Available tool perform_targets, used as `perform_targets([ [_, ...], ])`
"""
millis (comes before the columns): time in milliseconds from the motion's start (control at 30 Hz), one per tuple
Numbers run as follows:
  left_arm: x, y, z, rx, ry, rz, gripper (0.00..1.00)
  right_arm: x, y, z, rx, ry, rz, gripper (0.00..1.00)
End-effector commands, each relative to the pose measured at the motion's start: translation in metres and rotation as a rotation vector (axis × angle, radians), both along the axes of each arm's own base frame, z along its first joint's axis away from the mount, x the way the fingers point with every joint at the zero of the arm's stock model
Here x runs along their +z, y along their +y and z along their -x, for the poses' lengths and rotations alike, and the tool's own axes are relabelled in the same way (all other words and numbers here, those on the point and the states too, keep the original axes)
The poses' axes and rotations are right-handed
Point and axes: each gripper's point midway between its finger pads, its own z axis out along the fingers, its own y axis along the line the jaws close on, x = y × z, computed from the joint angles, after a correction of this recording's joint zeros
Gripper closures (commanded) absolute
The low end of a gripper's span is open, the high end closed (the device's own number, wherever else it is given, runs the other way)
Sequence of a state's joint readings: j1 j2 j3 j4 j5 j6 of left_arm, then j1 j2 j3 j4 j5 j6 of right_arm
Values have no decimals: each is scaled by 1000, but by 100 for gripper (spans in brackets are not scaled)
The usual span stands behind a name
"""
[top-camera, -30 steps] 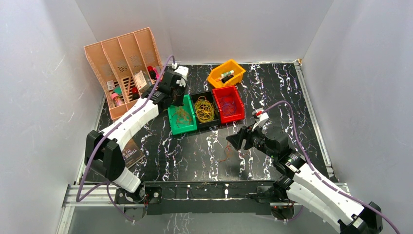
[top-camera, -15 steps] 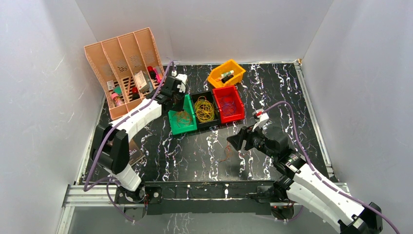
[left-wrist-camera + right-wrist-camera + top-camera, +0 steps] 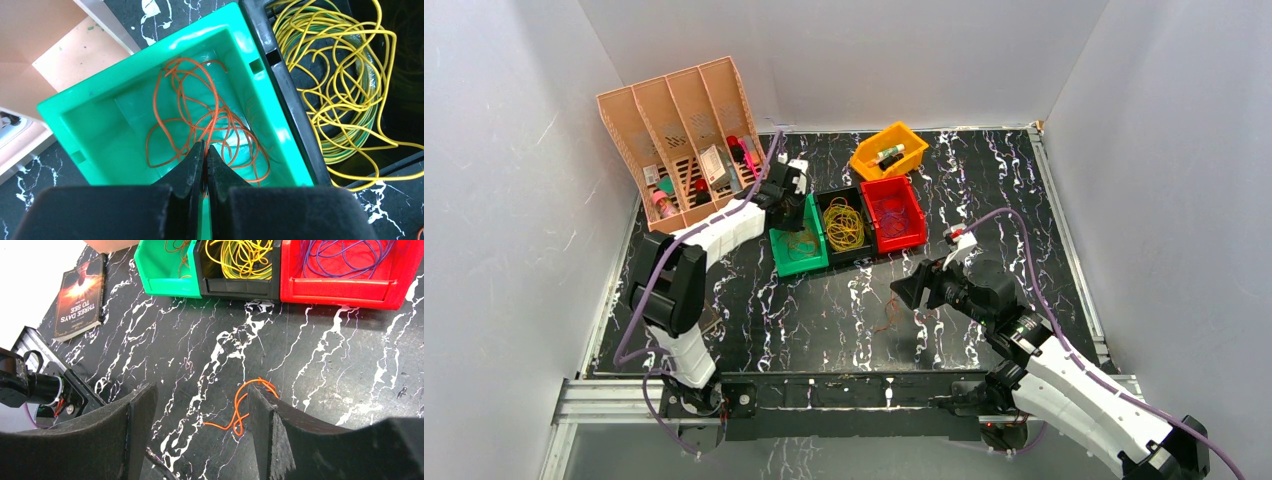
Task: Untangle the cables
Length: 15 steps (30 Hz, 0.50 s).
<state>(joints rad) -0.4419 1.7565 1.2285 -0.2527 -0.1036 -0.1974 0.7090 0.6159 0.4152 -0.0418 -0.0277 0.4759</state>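
Orange cables (image 3: 212,107) lie tangled in the green bin (image 3: 285,135), which also shows in the top view (image 3: 796,262). My left gripper (image 3: 205,145) hangs over that bin (image 3: 792,205), with its jaws shut on a strand of orange cable. Yellow cables (image 3: 340,90) fill the black bin (image 3: 844,258) beside it. Purple-looking cables (image 3: 345,255) lie in the red bin (image 3: 902,240). A small loose orange cable (image 3: 240,412) lies on the table (image 3: 887,322). My right gripper (image 3: 201,389) is open and empty above it, the cable next to its right finger (image 3: 265,420).
A peach file organiser (image 3: 674,130) with small items stands at the back left, close behind my left gripper. A yellow bin (image 3: 887,150) sits behind the red one. A book (image 3: 77,297) lies at the near left. A metal rail (image 3: 844,385) runs along the near edge.
My left arm's lower links have swung right and upright, and its gripper has moved down over the green bin. The right arm and the loose orange cable have not moved.
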Motion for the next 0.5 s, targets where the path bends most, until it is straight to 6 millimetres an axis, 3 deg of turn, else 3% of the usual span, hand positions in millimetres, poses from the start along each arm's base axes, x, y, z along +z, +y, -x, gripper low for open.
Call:
perform_targets([
  [0,-11,-1,-4,17,13,7,100,6,1,-2,-13,-15,-26,25],
  [167,-23,0,-4,20,42,-15,100,5,1,-2,-14,-8,-29,25],
  [300,-20,1,-4,21,36,-13,100,5,1,-1,-14,-5,-29,25],
  [467,-3,1,-5,18,-2,-2,87,6,1,-1,-15,-3,-31,25],
])
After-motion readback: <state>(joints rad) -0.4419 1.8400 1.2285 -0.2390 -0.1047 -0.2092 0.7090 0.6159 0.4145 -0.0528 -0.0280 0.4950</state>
